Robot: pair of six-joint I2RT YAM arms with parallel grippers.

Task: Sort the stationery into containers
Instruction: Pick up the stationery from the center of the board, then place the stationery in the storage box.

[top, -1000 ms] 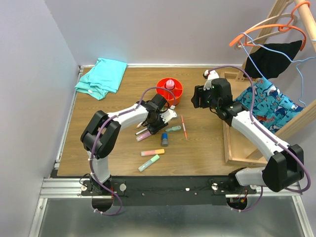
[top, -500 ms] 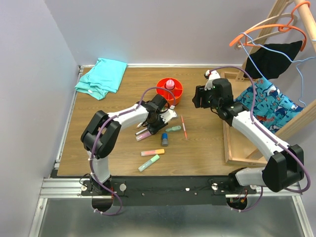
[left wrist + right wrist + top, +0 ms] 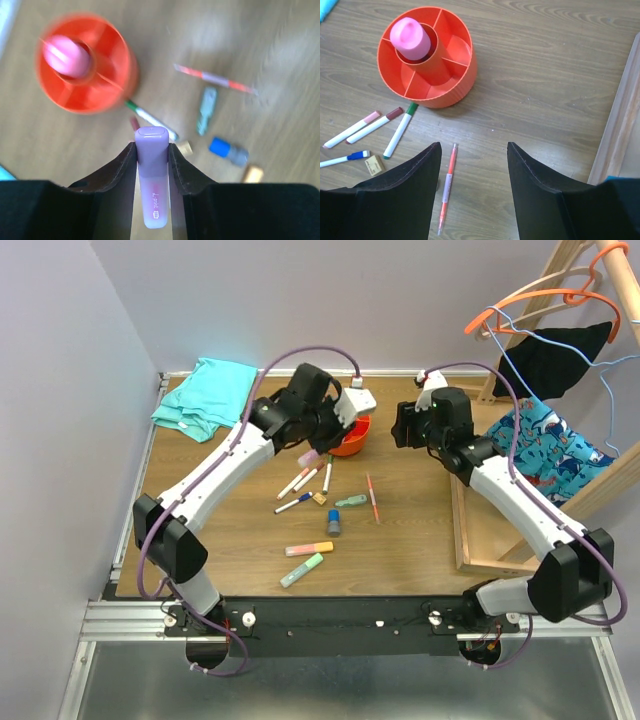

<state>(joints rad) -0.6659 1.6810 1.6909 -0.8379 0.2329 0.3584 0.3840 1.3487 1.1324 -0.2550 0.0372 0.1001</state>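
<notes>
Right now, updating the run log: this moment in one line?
left gripper: shut on highlighter; right gripper: open; organiser: visible compartments empty

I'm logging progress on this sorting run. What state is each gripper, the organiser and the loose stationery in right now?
Left gripper: shut on lilac highlighter, lifted.
Right gripper: open, empty.
Organiser: upright, visible compartments empty, pink centre piece in place.
White markers: lying loose on table.
Orange-red pen: lying loose on table.
Tan block: loose on table.
</notes>
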